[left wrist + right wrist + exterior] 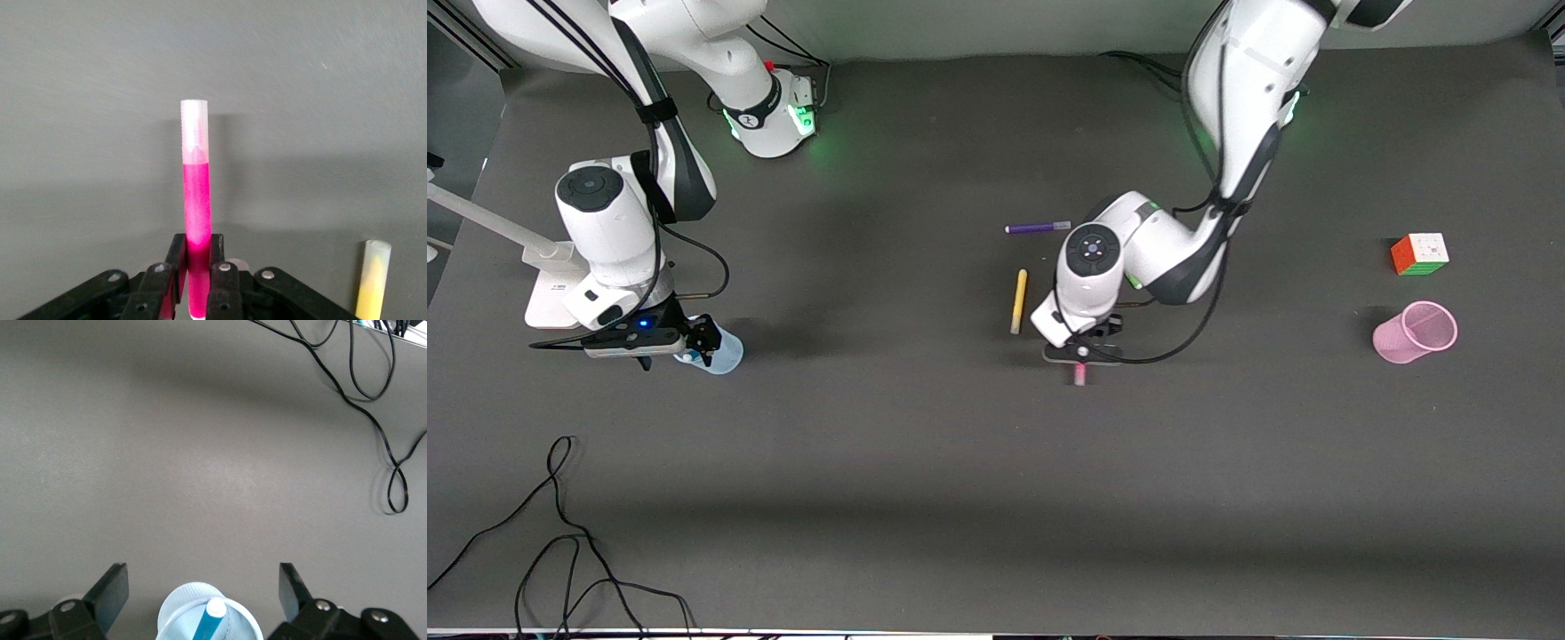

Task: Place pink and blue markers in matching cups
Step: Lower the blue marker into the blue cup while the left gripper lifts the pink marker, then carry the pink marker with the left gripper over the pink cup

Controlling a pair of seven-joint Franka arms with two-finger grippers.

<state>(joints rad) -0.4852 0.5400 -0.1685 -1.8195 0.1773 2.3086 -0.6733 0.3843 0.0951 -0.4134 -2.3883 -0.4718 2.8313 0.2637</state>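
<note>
**A:** Where's your pink marker [197,200] right now?

**B:** Between the fingers of your left gripper [1082,354], which are clamped together on its magenta barrel. It is held level just above the table near the middle, and its long axis runs straight out from the claw, pale end pointing toward the front camera. The yellow pen [1018,301] lies just beside it, toward the right arm's end of the table.

**A:** And the pink cup [1415,332]?

**B:** Well apart, toward the left arm's end of the table, just nearer the camera than the colour cube [1420,254]. The left arm is the nearer one to it. Your carry goes sideways along the table, and I'd judge you need to tip the marker upright before lowering it in.

**A:** The other arm?

**B:** Your right gripper [203,587] hangs over the pale blue cup [717,351], fingers spread wide apart, one on each side of the rim. The blue marker [208,620] already stands inside that cup, white tip up. That half looks done, so the arm waits.
</note>
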